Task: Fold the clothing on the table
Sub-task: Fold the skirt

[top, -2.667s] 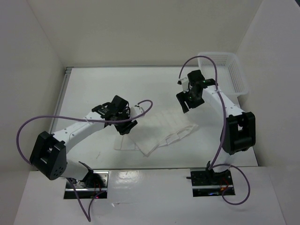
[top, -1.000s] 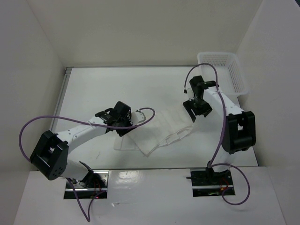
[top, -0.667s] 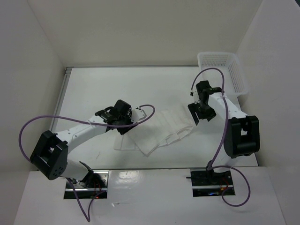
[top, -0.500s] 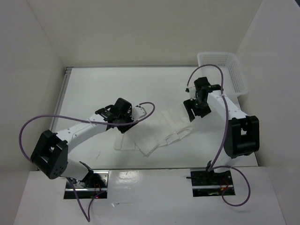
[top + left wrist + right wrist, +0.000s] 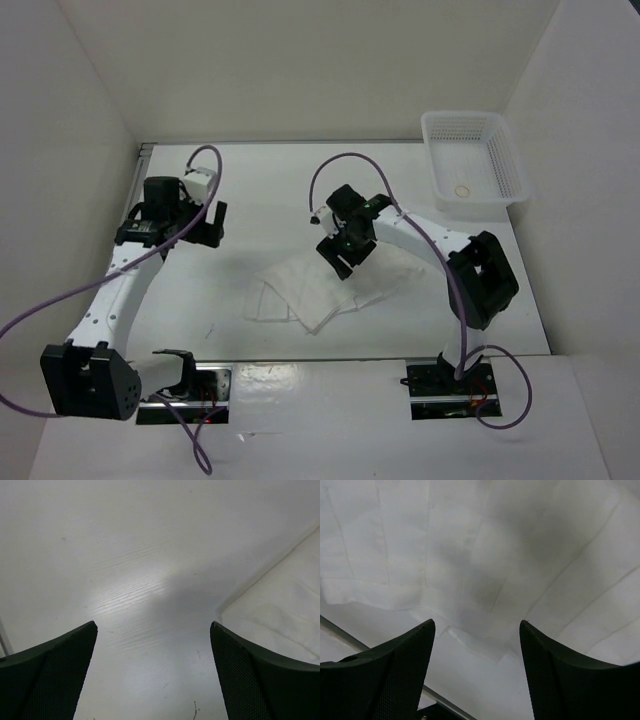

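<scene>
**Left gripper** (image 5: pixel 172 230): hangs over the far left part of the table (image 5: pixel 280 190), jaws spread wide with nothing between them. In the left wrist view the two dark fingers (image 5: pixel 50 670) frame bare tabletop, and an edge of the clothing (image 5: pixel 285 605) enters at the right, well apart from the fingers.

**Right gripper** (image 5: pixel 342 255): sits low over the middle of the clothing (image 5: pixel 300 290), with its arm reaching in from the right. In the right wrist view its jaws stand apart. Creased white fabric (image 5: pixel 470 555) fills the space beyond them and nothing is pinched between the fingers (image 5: pixel 395 675). The fingertips do not touch the cloth.

**Clothing**: lies on the near centre of the table, between the two arm bases and slightly toward the right one. It lies in overlapping layers, its left part a roughly square stack and its right part spreading out beneath the right arm.

**Surroundings**: a grey rail (image 5: pixel 139 165) runs along the left side of the table. A white mesh basket (image 5: pixel 430 160) stands at the far right corner, well apart from the clothing. Purple cables loop from both arms.
</scene>
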Tool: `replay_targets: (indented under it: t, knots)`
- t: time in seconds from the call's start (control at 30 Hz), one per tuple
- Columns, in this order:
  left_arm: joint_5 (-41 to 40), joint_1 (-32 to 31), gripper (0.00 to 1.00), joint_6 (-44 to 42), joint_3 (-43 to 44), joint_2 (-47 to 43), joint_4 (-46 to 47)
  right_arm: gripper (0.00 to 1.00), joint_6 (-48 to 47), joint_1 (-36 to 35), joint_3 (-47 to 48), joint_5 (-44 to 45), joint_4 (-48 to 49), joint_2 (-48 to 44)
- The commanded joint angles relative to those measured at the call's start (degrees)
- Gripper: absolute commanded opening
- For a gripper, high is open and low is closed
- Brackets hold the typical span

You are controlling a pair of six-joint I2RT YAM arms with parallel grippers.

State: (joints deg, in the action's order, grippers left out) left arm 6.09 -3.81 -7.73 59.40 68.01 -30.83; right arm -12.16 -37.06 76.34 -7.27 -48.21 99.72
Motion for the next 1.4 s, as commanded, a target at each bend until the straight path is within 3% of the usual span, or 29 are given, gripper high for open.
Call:
replay_targets:
  t: [0.0, 0.2, 0.43, 0.7, 1.17, 1.37]
  knots:
    - [3.0, 5.3, 0.99, 3.8, 1.5, -2.8, -2.9, 0.73, 3.4, -0.2, -1.3, 2.9, 4.4, 1.0]
    - [5.3, 14.6, 0.99, 4.8, -1.7, -8.1, -1.3, 0.73, 6.4, -1.3, -2.1, 4.5, 7.9, 5.2]
    - [7.4, 21.0, 0.99, 4.8, -3.3, -8.6, -0.7, 0.73, 11.6, -5.0, -1.3, 5.0, 13.0, 11.6]
    - [8.4, 22.2, 0.99, 4.3, -3.3, -8.6, -1.3, 0.75, 17.3, -5.7, 3.2, 10.1, 16.5, 18.0]
    - [11.2, 22.2, 0.99, 2.5, -3.3, -6.9, -1.9, 0.76, 16.1, -3.8, 16.2, 18.6, 18.3, 22.5]
    - [13.4, 21.1, 0.99, 0.9, -3.3, -6.4, -3.0, 0.80, 12.6, -0.6, 18.1, 11.0, 15.4, 10.5]
